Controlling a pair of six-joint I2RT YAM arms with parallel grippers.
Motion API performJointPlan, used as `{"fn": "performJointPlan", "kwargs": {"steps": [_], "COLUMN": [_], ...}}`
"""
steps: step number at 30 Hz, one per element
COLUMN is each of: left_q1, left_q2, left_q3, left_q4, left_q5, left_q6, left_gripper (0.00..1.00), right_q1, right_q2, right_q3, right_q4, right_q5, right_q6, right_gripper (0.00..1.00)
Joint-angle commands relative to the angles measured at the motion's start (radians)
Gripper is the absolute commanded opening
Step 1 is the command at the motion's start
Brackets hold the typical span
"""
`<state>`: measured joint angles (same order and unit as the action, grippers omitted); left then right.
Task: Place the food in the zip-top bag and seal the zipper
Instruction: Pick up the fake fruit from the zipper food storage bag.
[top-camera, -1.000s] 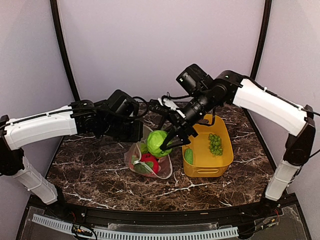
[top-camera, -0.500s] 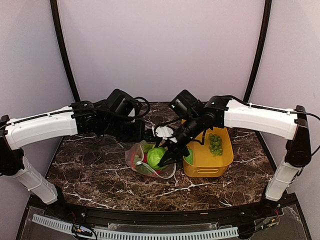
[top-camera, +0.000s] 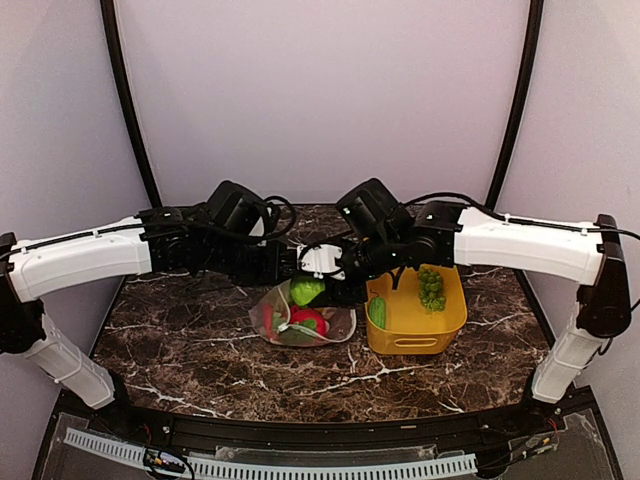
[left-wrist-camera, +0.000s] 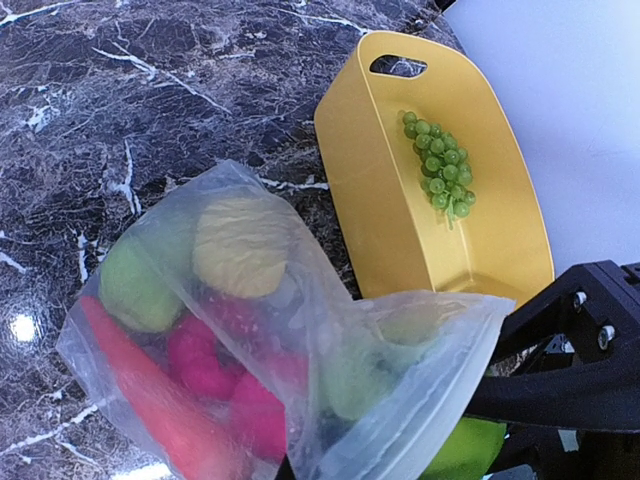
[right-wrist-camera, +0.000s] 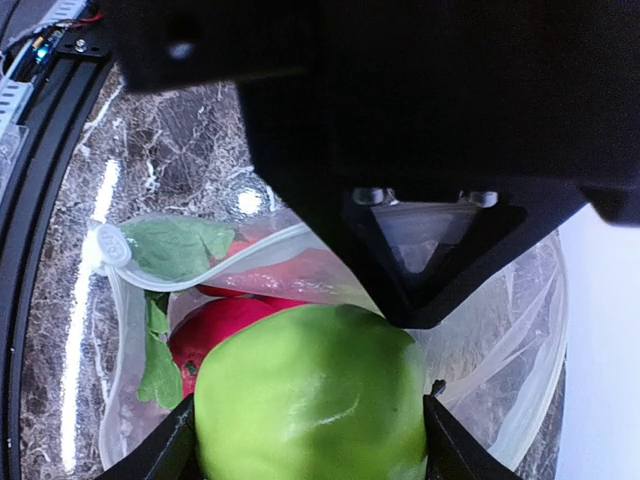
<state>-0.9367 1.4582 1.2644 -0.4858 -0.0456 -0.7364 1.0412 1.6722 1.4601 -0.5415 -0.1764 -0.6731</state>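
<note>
The marble table (top-camera: 200, 345) was seen nearest. On it, below L pincer (top-camera: 292, 270) & R pincer (top-camera: 335, 290), the clear dotted bag (top-camera: 268, 312) was lying w/ its far edge lifted. Red pieces (top-camera: 305, 321), a lemon (left-wrist-camera: 240, 245) & a green one (left-wrist-camera: 135, 285) were seen inside. The zipper (right-wrist-camera: 230, 255) was seen unsealed, the mouth gaping right under R pincer. Just right of R pincer a yellow bin (top-camera: 445, 325) was set close beside the bag; whether touching couldn't be told. Grapes (top-camera: 431, 287) & another green piece (top-camera: 377, 312) were seen in it. Farther back, R pincer was held approx. half wide, clamped on a green round fruit (top-camera: 307, 291) at the bag's mouth. Whether the fruit was past the rim couldn't be told. Directly opp., L pincer was pinched tight on the bag's upper edge, w/ the mouth held up toward R pincer.
</note>
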Motion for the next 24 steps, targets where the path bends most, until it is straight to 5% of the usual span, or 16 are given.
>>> {"fn": "performJointPlan", "kwargs": {"steps": [1, 7, 14, 24], "left_q1": [0.016, 0.030, 0.045, 0.079], "left_q2": [-0.047, -0.067, -0.110, -0.139], "left_q3": [-0.033, -0.075, -0.135, -0.186], "left_q4": [0.057, 0.106, 0.142, 0.150], "left_q5": [0.042, 0.086, 0.083, 0.060], "left_q6": [-0.014, -0.050, -0.080, -0.086], "left_gripper": [0.01, 0.01, 0.01, 0.01], "right_q1": [0.027, 0.044, 0.049, 0.033], "right_q2": [0.015, 0.044, 0.059, -0.021], "right_q3": [-0.023, -0.025, -0.016, 0.115], "right_q4": [0.126, 0.172, 0.189, 0.012], "right_q5": [0.172, 0.253, 0.276, 0.095], "right_q6": [-0.009, -0.010, 0.029, 0.133], "right_gripper": [0.54, 0.63, 0.87, 0.90]}}
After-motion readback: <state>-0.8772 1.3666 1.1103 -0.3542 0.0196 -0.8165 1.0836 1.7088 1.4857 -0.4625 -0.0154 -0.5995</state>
